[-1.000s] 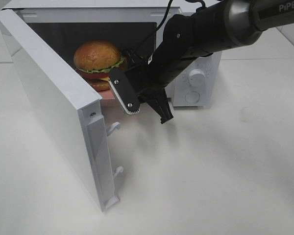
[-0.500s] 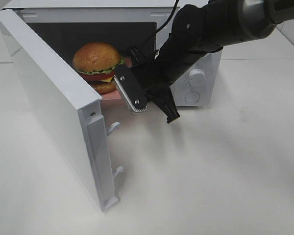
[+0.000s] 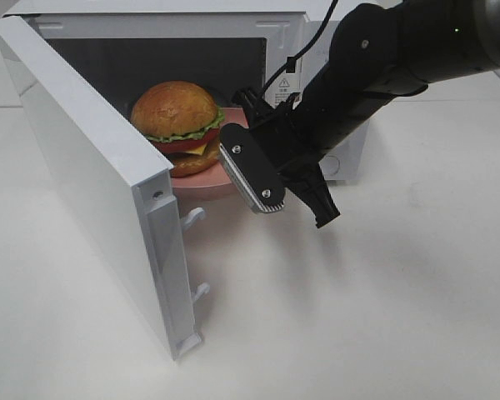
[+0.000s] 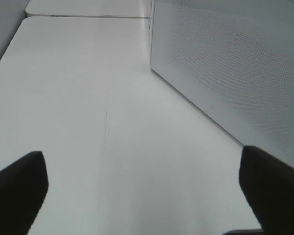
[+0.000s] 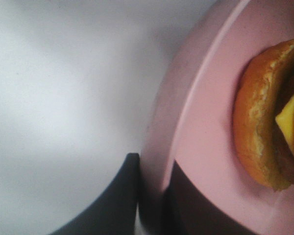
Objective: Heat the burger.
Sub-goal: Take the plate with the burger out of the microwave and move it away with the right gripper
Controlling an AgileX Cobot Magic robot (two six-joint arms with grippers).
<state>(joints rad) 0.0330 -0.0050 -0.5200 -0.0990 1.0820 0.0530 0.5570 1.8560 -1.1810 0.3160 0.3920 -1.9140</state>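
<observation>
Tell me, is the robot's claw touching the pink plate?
Touching. The right wrist view shows the right gripper pinching the pink plate's rim between its fingers.

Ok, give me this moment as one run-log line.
right gripper: shut on pink plate rim | burger: on plate, at microwave opening | door: open | left gripper: open, empty
</observation>
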